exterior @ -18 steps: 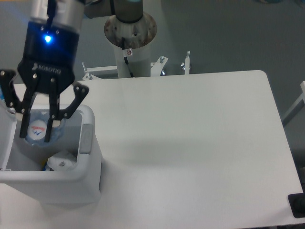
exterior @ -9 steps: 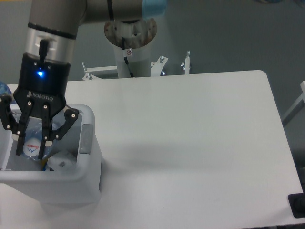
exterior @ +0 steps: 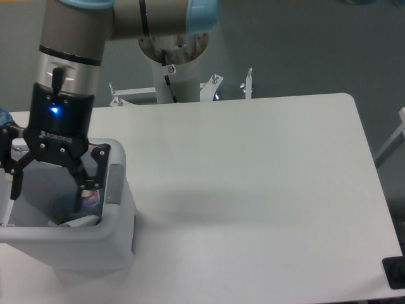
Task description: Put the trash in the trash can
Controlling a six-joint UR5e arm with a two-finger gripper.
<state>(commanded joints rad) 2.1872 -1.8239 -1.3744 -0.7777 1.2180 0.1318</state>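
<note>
High fixed view down onto table (exterior: 253, 190)

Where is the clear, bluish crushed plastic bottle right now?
The clear, bluish crushed plastic bottle lies inside the white boxy plastic trash can at the table's left edge, below the open gripper.

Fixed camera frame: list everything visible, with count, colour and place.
White boxy plastic trash can: one, on the table's left edge, light-grey latch tab facing right.
Clear bluish crushed plastic bottle: one, inside the trash can, partly hidden.
White rectangular table: one, fills most of the view.
Grey metal pedestal: one, behind the table, carries the arm.
Bright blue object: one, cut off at the left edge, unclear.
Black two-finger gripper: one, fingers spread open inside the trash can.
</note>
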